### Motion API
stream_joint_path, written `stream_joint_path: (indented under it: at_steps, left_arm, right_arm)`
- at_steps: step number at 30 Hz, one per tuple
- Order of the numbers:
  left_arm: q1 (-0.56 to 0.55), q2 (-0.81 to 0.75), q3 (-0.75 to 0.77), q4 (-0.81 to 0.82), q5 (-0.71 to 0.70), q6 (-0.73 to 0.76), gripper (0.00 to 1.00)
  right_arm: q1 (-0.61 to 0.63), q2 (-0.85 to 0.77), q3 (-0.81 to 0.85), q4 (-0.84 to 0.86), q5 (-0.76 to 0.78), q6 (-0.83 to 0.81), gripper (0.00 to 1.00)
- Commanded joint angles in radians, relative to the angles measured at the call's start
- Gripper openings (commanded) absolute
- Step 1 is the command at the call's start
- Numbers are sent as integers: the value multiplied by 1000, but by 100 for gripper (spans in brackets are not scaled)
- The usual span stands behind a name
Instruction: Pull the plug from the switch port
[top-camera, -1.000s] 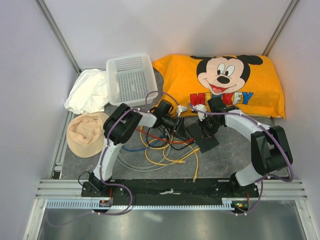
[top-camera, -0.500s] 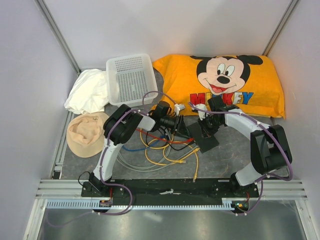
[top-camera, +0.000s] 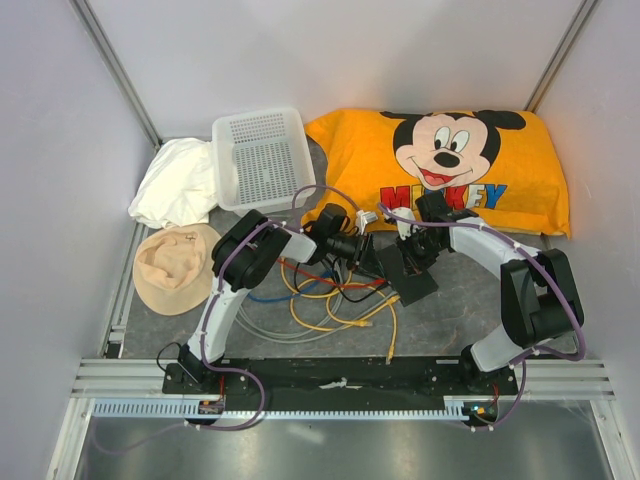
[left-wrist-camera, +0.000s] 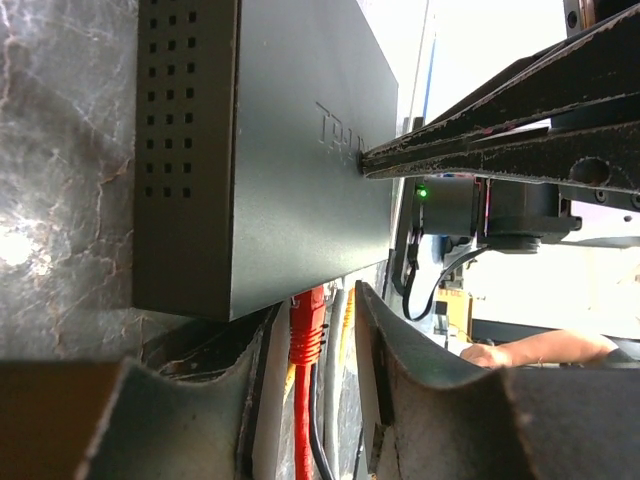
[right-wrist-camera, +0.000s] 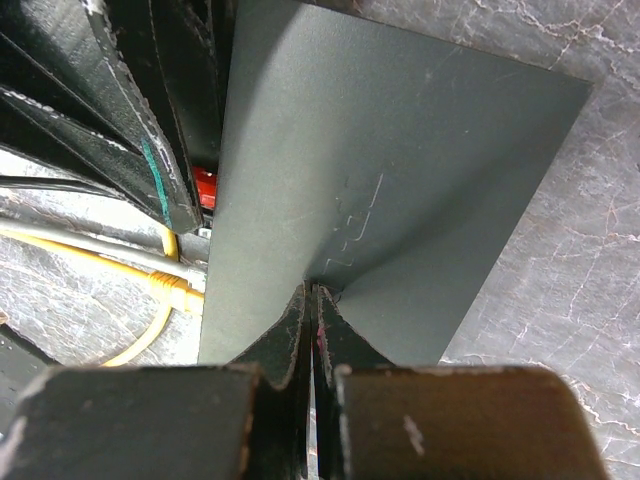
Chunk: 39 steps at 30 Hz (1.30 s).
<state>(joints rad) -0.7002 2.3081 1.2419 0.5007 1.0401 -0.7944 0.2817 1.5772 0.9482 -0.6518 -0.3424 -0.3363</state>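
Note:
The switch (top-camera: 408, 275) is a flat black box on the mat; it also shows in the left wrist view (left-wrist-camera: 290, 150) and the right wrist view (right-wrist-camera: 400, 180). A red plug (left-wrist-camera: 308, 325) sits in a port on its left edge, with a grey and a yellow cable beside it; it shows partly in the right wrist view (right-wrist-camera: 204, 187). My left gripper (left-wrist-camera: 312, 310) is open, with its jaws either side of the red plug and gaps on both sides. My right gripper (right-wrist-camera: 312, 290) is shut, with its tip pressed on the switch's top face (left-wrist-camera: 365, 160).
A tangle of yellow, red, blue and grey cables (top-camera: 320, 300) lies left of the switch. A yellow plug (right-wrist-camera: 170, 290) lies loose by the port edge. A white basket (top-camera: 262, 155), an orange Mickey pillow (top-camera: 450, 165), a white cloth (top-camera: 175, 180) and a tan hat (top-camera: 170, 265) lie around.
My left gripper has moved a little to the right, up to the switch's port edge. My right arm has stayed pressed on the switch.

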Motion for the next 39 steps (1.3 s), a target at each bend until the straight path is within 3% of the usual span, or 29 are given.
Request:
stream_joint_path:
  at_steps: [1, 11, 18, 20, 30, 34, 39]
  left_arm:
    - [-21, 13, -19, -71, 1, 54, 37]
    - [-19, 39, 11, -99, 14, 54, 24]
    - [-19, 59, 47, -134, 24, 69, 3]
    - [-19, 60, 56, -157, 41, 99, 2]
    - [24, 17, 122, -482, 64, 423, 2]
    - [33, 22, 183, -672, 63, 639, 2]
    - [56, 62, 231, -824, 86, 762, 2]
  right_arm:
    - [2, 79, -37, 113, 43, -6, 0]
    - [2, 75, -40, 119, 45, -1, 0]
    - [2, 73, -48, 123, 68, -9, 0]
    - [2, 76, -49, 123, 72, -13, 0]
    - [2, 53, -74, 126, 106, -35, 0]
    - [1, 34, -94, 129, 121, -52, 0]
    - [2, 17, -108, 136, 138, -58, 0]
